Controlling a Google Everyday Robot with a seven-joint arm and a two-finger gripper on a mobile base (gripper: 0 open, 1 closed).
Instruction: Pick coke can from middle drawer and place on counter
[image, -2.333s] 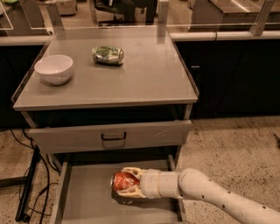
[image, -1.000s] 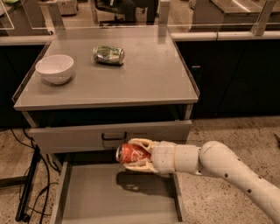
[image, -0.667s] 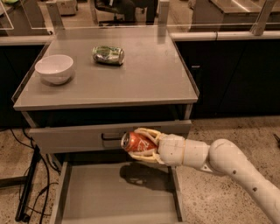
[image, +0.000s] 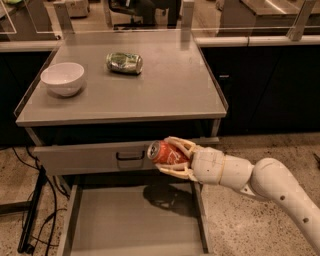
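My gripper (image: 172, 157) is shut on the coke can (image: 166, 153), a red-orange can lying on its side with its silver end pointing left. The can hangs in the air in front of the upper drawer front, above the open middle drawer (image: 130, 220) and just below the counter's front edge. The drawer's grey bottom holds only the can's shadow. The counter (image: 165, 85) is the flat grey cabinet top above. My white arm reaches in from the lower right.
A white bowl (image: 62, 78) stands at the counter's left. A green and silver can (image: 124, 62) lies on its side at the counter's back middle. The closed upper drawer front (image: 90, 157) has a black handle. Cables hang at the cabinet's left.
My gripper has lifted the coke can out of the middle drawer, up and to the right, to just below the counter's front edge.
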